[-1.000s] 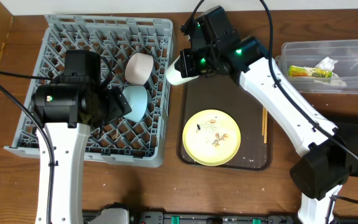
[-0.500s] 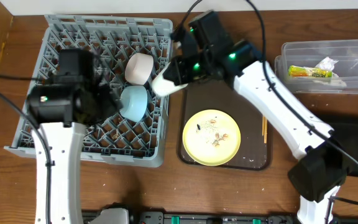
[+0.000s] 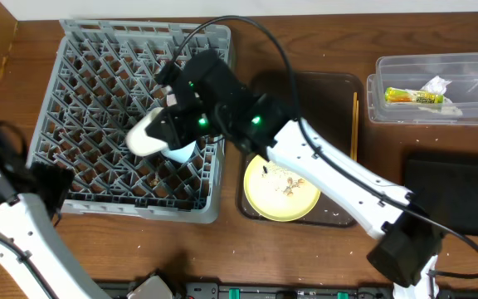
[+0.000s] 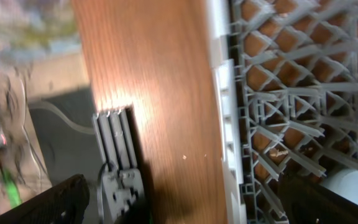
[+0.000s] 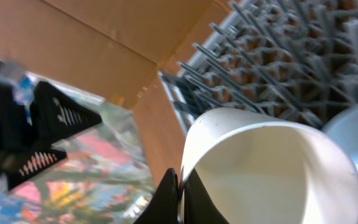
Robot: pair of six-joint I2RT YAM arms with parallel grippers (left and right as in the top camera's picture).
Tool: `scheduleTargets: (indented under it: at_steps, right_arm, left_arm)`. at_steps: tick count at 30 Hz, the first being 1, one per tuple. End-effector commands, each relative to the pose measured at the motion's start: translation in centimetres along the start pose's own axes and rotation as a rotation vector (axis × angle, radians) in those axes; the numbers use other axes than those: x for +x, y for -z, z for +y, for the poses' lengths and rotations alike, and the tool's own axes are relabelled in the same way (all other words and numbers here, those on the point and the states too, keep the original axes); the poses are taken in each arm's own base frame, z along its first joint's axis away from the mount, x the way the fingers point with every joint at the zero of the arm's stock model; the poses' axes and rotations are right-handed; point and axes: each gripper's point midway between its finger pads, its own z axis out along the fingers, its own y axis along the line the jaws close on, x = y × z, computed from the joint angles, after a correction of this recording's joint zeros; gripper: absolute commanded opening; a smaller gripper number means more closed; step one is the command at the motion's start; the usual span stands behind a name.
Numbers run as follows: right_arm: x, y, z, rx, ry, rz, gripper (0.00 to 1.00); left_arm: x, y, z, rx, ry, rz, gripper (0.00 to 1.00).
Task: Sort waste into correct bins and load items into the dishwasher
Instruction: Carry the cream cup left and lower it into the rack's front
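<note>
Our right hand (image 5: pixel 178 191) is closed narrow on the rim of the small white cup (image 5: pixel 272 174), one finger inside the wall and one outside. It holds the cup tipped on its side above the middle of the grey dish rack (image 3: pixel 98 83). The light blue bowl (image 3: pixel 182 152) sits just below and beside the cup among the pegs.

We judge the cup to be light, rigid and smooth-glazed. A pinch on the thin rim gives little contact, so the cup could swivel or slip if we swing it fast. If it is ceramic it may chip against the pegs or the blue bowl, so we would lower it gently into a free cell clear of the bowl. The rim is the sensible place to hold it, since the body looks too wide for our fingers.

Our left hand (image 4: pixel 185 208) is spread wide and holds nothing. It hangs over the bare tabletop (image 4: pixel 154 74) just outside the rack's edge.

The pale yellow plate (image 3: pixel 282 184), with crumbs on it, waits on the brown tray (image 3: pixel 338 218).
</note>
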Motion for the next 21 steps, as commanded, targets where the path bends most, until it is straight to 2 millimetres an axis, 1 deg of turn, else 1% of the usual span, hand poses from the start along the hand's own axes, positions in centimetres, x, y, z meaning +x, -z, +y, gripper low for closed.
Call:
scheduleTargets:
  at_steps: [1, 5, 8, 11, 15, 17, 21]
  right_arm:
    - [2.1, -3.3, -0.9, -0.021, -0.133, 0.062, 0.01]
    - [3.7, -6.1, -0.9, -0.105, -0.209, 0.123, 0.01]
    - [4.4, -7.3, -0.4, -0.176, -0.248, 0.161, 0.01]
    - [4.8, -7.7, -0.6, -0.192, -0.301, 0.187, 0.01]
    - [5.3, -7.5, -0.1, -0.213, -0.377, 0.229, 0.01]
    - [5.4, -7.5, -0.1, -0.209, -0.430, 0.238, 0.01]
    - [5.4, -7.5, -0.1, -0.221, -0.467, 0.250, 0.01]
  left_arm:
    - [0.6, -0.1, 0.4, 0.041, 0.080, 0.066, 0.98]
    - [0.1, -0.2, 1.5, -0.007, 0.088, 0.040, 0.98]
    - [-0.4, -0.2, 2.2, -0.050, 0.084, 0.011, 0.98]
    - [-1.0, -0.1, 3.0, -0.095, 0.084, -0.023, 0.98]
    - [-1.3, -0.1, 3.5, -0.121, 0.084, -0.043, 0.98]
    - [-1.5, 0.0, 3.7, -0.135, 0.084, -0.054, 0.98]
    - [-2.1, 0.2, 4.8, -0.191, 0.110, -0.095, 0.98]
